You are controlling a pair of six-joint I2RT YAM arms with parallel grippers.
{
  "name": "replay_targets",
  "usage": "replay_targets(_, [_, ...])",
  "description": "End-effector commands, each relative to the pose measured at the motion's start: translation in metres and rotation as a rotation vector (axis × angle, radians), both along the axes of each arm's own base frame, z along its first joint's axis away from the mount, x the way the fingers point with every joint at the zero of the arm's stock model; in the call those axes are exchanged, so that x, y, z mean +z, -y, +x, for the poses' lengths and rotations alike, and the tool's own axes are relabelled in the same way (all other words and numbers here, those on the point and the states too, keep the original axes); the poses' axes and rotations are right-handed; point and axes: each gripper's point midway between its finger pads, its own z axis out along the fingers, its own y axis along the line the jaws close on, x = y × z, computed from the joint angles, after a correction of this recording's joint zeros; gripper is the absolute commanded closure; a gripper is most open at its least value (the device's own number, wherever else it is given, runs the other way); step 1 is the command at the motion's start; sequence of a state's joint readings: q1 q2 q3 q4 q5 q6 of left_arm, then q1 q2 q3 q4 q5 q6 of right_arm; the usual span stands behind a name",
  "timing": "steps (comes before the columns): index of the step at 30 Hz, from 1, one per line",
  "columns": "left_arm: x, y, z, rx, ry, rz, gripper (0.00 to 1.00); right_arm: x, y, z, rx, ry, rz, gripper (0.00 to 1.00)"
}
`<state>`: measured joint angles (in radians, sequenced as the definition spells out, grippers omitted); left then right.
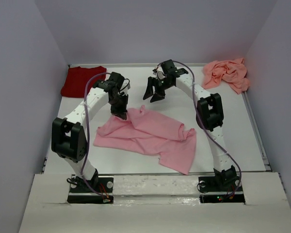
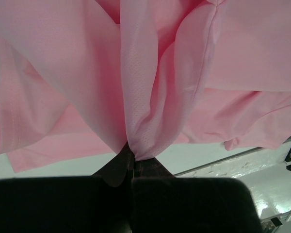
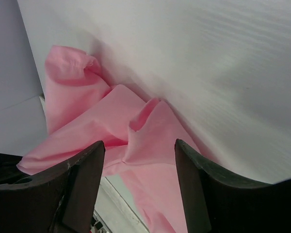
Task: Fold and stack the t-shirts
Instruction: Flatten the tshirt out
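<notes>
Three t-shirts: all lie on the white counter point(image 1: 233, 141), well apart from one another.
Dark red tee point(image 1: 82, 81): in the far left corner, lying fairly flat, its left side against the wall.
Salmon-pink tee point(image 1: 226, 74): in the far right corner, crumpled into a loose heap.
Light pink tee point(image 1: 153, 138): in the middle of the counter, closer to the near edge than the far one. It is spread out but wrinkled, with one end reaching toward the near right and a peak of cloth drawn up at its far left side.
Left gripper point(image 1: 121, 115): over the far left part of the light pink tee, claw pressed together on a gathered fold. In the left wrist view the fabric fans out from the pinch in long pleats.
Right gripper point(image 1: 154, 94): above the counter near the middle of the far edge, beyond the light pink tee and not touching it. Its claw is spread and nothing is between the fingers point(image 3: 85, 184). The right wrist view shows pink cloth beyond the gap.
Label on the light pink tee: cannot tell, not seen in any view.
</notes>
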<state>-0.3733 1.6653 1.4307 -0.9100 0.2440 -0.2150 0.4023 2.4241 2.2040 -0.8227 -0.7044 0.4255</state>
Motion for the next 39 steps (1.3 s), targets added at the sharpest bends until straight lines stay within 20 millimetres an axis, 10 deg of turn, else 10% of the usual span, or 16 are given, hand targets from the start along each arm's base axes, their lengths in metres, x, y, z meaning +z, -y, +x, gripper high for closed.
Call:
replay_targets(1, [0.01,0.011,-0.002,-0.04,0.007,-0.03,1.0,0.008,-0.041,-0.026,0.095,-0.007,0.04,0.35])
replay_targets(14, [0.011,0.013,0.001,-0.053,0.014,-0.029,1.0,-0.011,-0.039,-0.037,0.104,-0.012,-0.042,0.35])
replay_targets(21, [0.009,0.011,-0.002,-0.055,0.012,-0.023,1.0,-0.017,-0.038,-0.038,0.111,-0.002,-0.079,0.95])
replay_targets(32, [0.009,0.009,-0.003,-0.054,0.013,-0.017,1.0,-0.013,-0.037,-0.036,0.109,0.013,-0.088,1.0])
replay_targets(39, [0.009,0.011,-0.003,-0.048,0.018,-0.028,1.0,0.026,0.002,0.011,-0.083,0.238,-0.243,1.0])
